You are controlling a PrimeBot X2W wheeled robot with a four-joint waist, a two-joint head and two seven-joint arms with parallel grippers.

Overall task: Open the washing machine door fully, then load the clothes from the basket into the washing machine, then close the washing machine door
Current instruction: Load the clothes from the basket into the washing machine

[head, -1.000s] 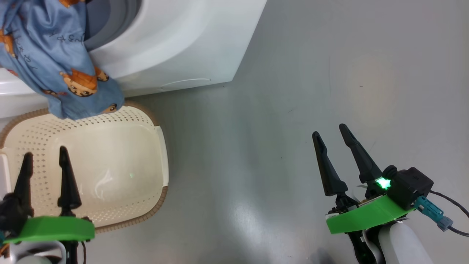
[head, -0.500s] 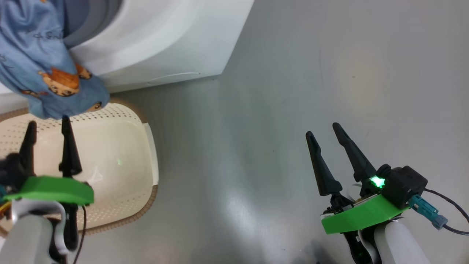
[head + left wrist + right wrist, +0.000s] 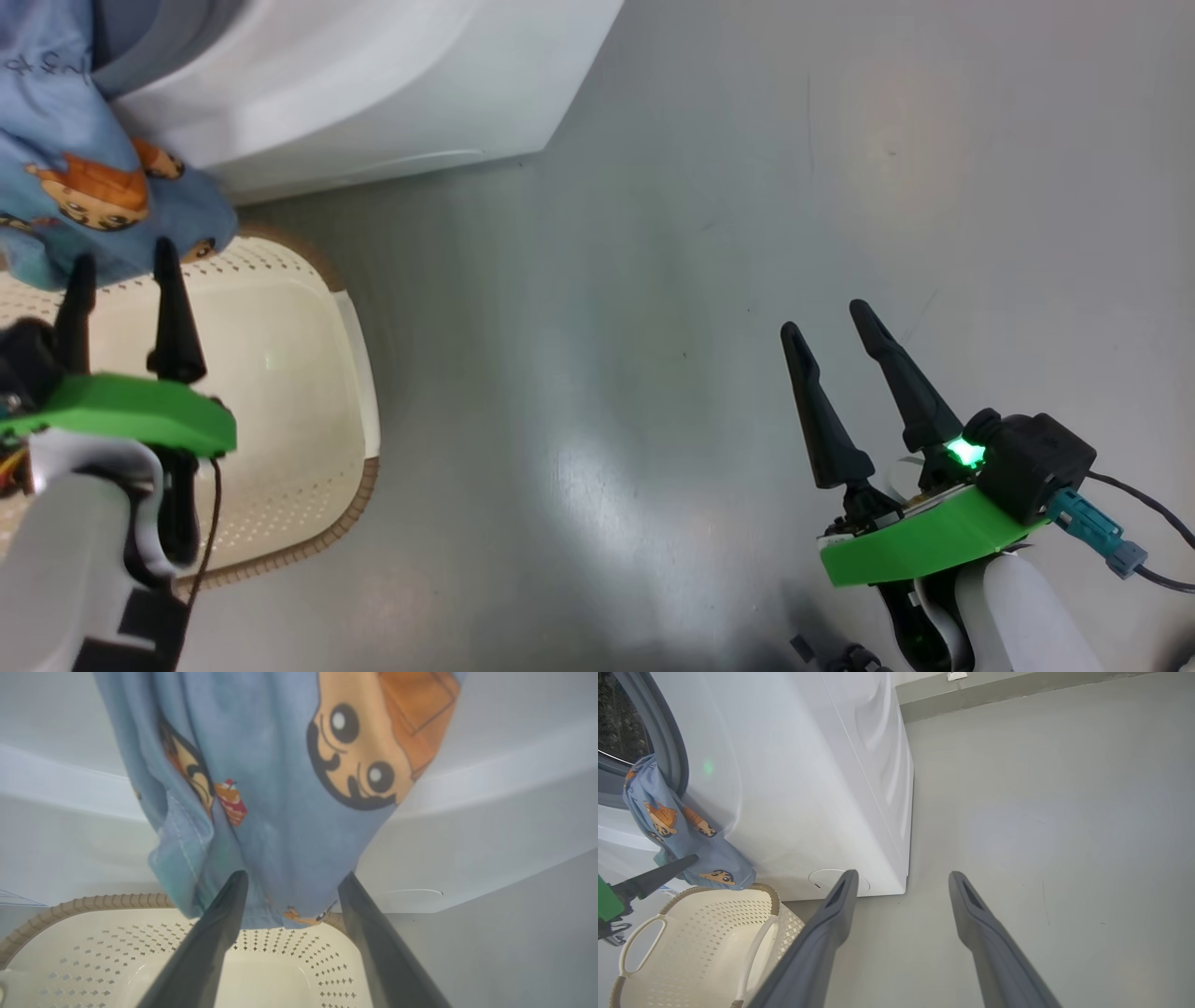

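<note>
Loading step: clothes (image 3: 280, 788) hanging out of washer (image 3: 373, 93). Left gripper (image 3: 125, 254), right gripper (image 3: 825, 317): fingers spread, empty. Next: pinch clothes with left gripper, push inside.

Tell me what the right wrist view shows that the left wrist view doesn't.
Right wrist view: the dark drum opening with its grey seal, the garment draped over that seal, both handles of the basket, the round cap, and the right gripper open over bare floor.
Left wrist view: the garment's hem close up, hanging at the open left gripper; contact is unclear.
Both: garment, basket, white washer.
</note>
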